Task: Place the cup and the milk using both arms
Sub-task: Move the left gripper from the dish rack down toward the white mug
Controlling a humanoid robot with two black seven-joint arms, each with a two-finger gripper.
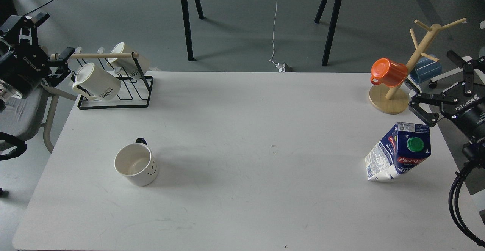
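Note:
The cup (136, 164), a white mug with a small smiley face and a black handle at its back, stands upright on the front left of the white table (242, 129). Near the table's right edge stands the milk (398, 153), a blue and white carton with a green cap and a red label. My left gripper (55, 35) hovers open off the table's far left corner, well away from the cup. On the right, my other gripper (439, 88) is spread wide open, with its lower fingertip (427, 119) just above the carton's top back corner. Neither gripper holds anything.
A black wire rack (113, 99) with two cream "HOME" mugs sits at the back left, close to my left gripper. At the back right a wooden mug tree (390, 99) carries an orange cup (388, 72) and a blue one (426, 71) behind it. Black table legs stand beyond the far edge.

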